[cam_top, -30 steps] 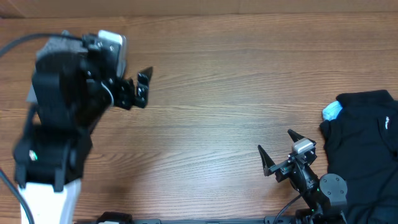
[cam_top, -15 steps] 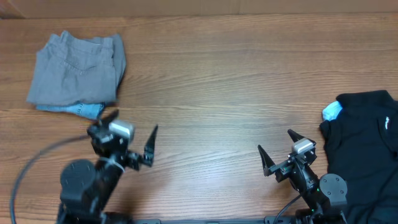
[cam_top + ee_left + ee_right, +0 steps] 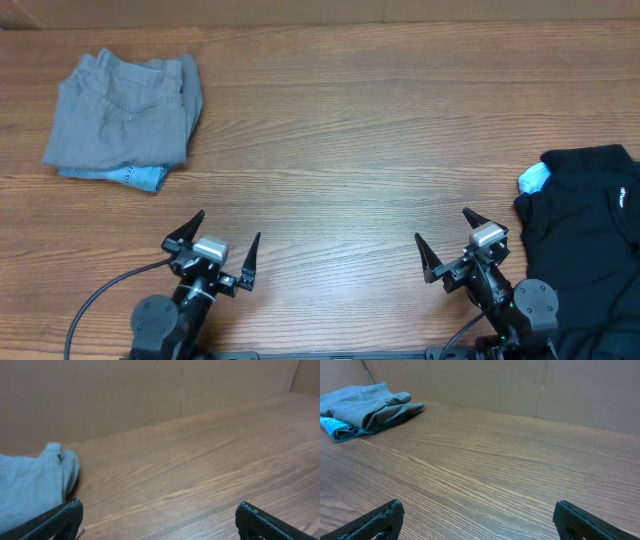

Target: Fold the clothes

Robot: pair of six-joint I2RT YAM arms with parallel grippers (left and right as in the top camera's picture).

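Note:
The folded grey shorts (image 3: 125,108) lie at the far left of the table on top of light-blue denim shorts (image 3: 135,177); both also show in the right wrist view (image 3: 367,405). The grey shorts show at the left edge of the left wrist view (image 3: 27,487). A black garment (image 3: 590,230) lies crumpled at the right edge. My left gripper (image 3: 222,248) is open and empty near the front edge, well below the grey shorts. My right gripper (image 3: 448,244) is open and empty, just left of the black garment.
A small light-blue tag or cloth (image 3: 534,178) pokes out at the black garment's upper left. A brown cardboard wall (image 3: 520,385) stands along the table's far edge. Bare wooden table (image 3: 350,150) lies between the two piles.
My left arm has drawn back from over the grey shorts at the far left to the front edge, leaving the shorts folded on the table. The right arm has not moved.

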